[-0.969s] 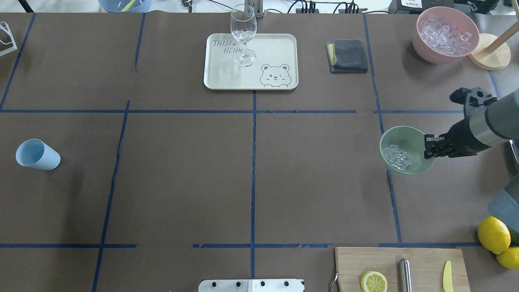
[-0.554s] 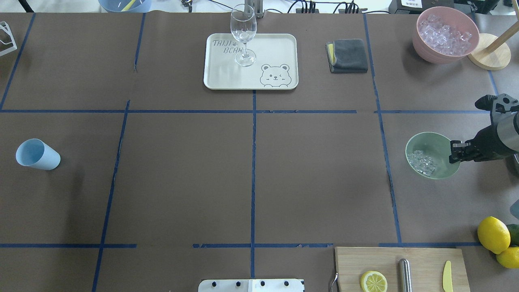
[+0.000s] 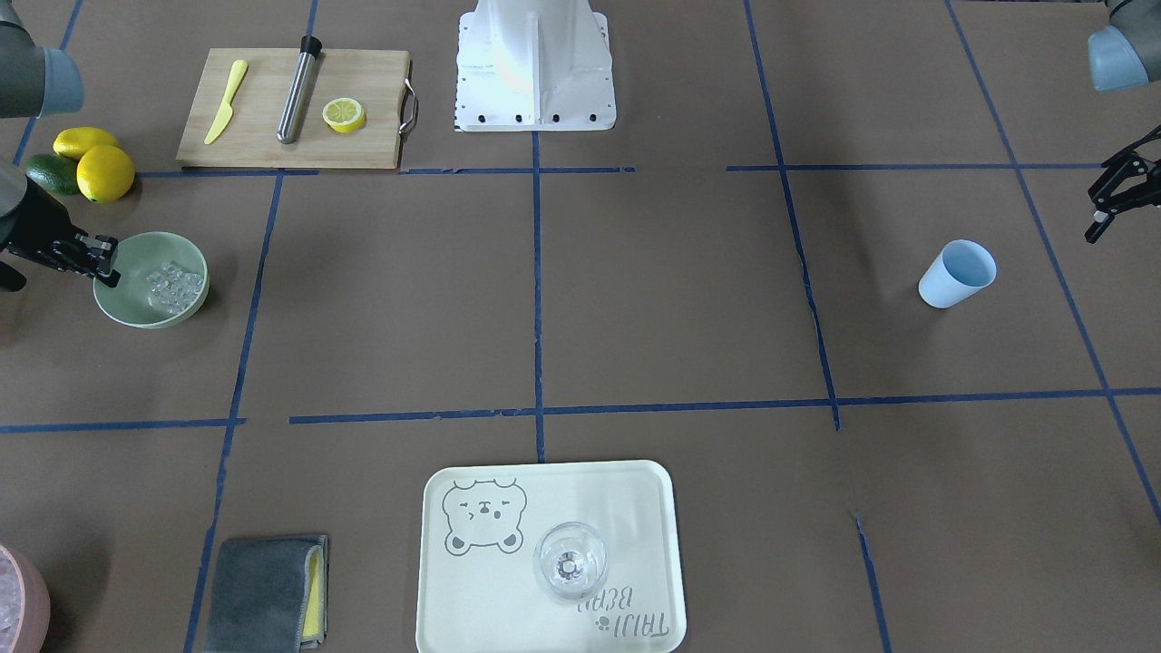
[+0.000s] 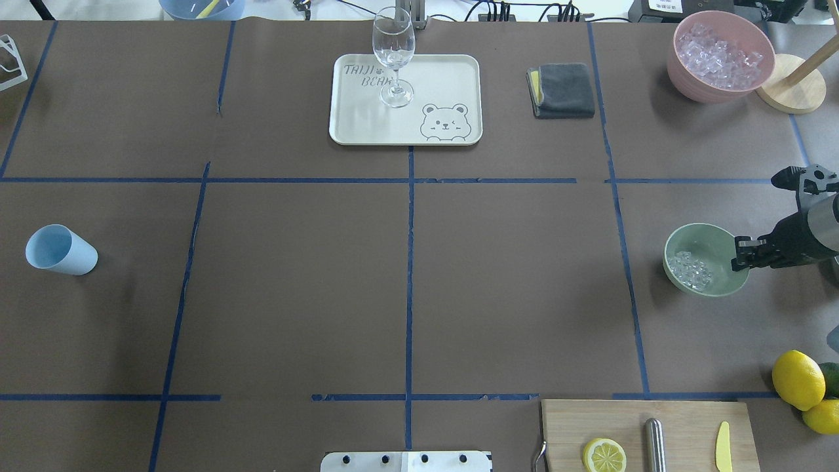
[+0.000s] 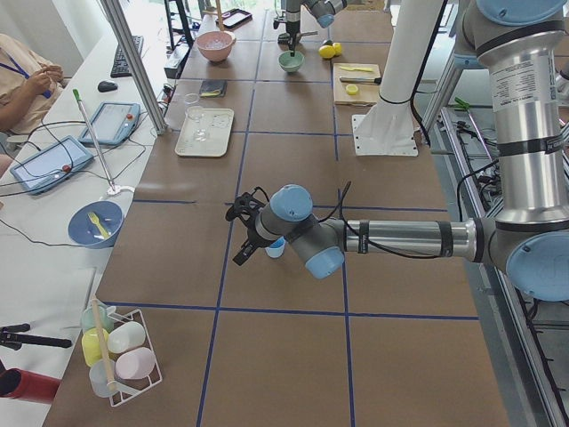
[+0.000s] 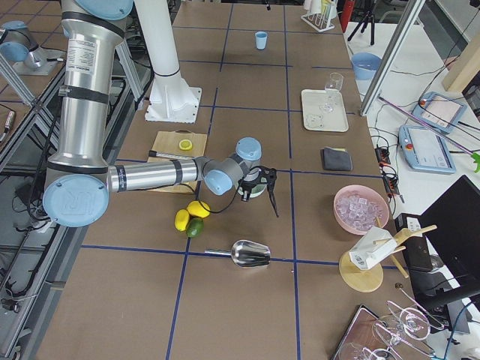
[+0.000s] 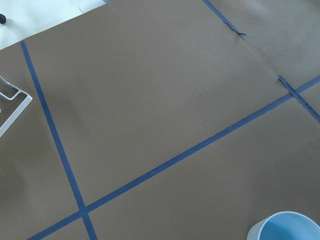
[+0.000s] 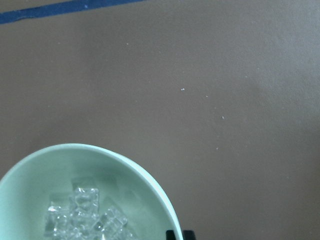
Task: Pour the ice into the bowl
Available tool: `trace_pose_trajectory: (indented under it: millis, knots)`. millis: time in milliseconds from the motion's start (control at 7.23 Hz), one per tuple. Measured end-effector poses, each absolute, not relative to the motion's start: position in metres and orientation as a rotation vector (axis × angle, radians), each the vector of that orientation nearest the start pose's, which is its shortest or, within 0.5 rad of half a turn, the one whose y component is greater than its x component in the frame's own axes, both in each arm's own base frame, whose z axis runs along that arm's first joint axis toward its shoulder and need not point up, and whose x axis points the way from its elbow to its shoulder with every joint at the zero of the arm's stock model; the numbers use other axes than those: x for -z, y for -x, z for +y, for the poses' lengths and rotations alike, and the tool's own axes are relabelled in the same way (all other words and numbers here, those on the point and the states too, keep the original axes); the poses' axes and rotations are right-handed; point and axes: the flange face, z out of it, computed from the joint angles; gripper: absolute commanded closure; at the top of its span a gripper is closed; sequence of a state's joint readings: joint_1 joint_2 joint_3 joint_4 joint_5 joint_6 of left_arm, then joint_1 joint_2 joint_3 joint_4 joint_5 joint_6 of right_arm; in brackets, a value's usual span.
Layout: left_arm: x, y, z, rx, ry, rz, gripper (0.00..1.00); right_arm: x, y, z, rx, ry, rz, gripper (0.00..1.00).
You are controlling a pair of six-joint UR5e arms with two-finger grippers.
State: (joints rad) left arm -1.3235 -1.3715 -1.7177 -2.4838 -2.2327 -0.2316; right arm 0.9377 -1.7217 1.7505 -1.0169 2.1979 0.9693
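The mint-green bowl [image 4: 714,237] sits upright on the brown table [image 4: 511,275] at its right side, just right of a blue tape line. The ice [image 4: 693,270], a small heap of clear cubes, lies inside it against the left wall. The right gripper [image 4: 737,254] points almost straight down, its fingers pinched on the bowl's right rim. Far behind stands a pink bowl [image 4: 682,69] filled with more ice cubes. Two lemons [image 4: 798,379] lie nearer. At the far left, the left gripper [image 3: 1097,214] hangs with its fingers spread apart, near a pale blue cup [image 4: 60,250] but not touching it.
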Motion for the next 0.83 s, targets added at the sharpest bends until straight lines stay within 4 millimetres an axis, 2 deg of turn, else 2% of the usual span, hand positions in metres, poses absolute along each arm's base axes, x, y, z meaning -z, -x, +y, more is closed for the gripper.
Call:
trace_pose_trajectory:
  millis: [277,415,554,830]
  knots:
    - [-0.574,-0.035,-0.437,-0.298,-0.661,0.798,0.00,-0.591,0.206,-0.414,-0.129,0.045,-0.825,0.00]
    - [-0.573,-0.035,-0.437,-0.298,-0.663,0.799,0.00,-0.590,0.197,-0.418,-0.133,0.042,-0.836,0.00]
    - [-0.574,-0.035,-0.436,-0.298,-0.661,0.800,0.00,-0.588,0.178,-0.425,-0.146,0.044,-0.862,0.00]
    - [-0.578,-0.035,-0.437,-0.290,-0.631,0.802,0.00,-0.585,0.125,-0.439,-0.187,0.023,-0.917,0.00]
